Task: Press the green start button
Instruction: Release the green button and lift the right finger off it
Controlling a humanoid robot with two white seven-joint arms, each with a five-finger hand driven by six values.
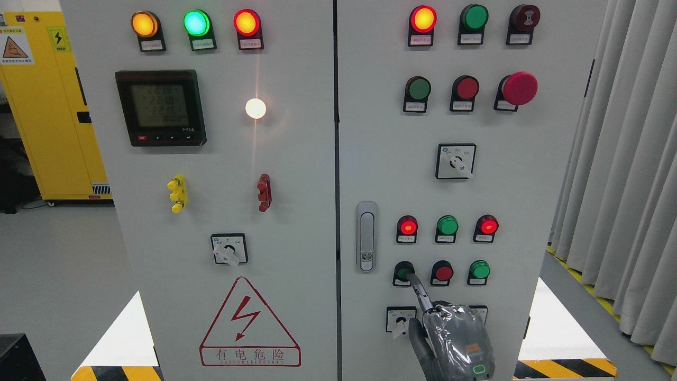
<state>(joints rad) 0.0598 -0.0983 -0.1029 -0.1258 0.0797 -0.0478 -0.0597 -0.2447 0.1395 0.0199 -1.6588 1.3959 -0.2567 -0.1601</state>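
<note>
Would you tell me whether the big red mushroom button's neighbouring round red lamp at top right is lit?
Lit: the red lamp glows orange-bright, unlike the dull green lamp beside it.

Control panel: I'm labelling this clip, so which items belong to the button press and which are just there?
In the job:
green button, lower row left
right hand, index finger on it

Just there:
red mushroom button
meter display
door handle
yellow cabinet
</note>
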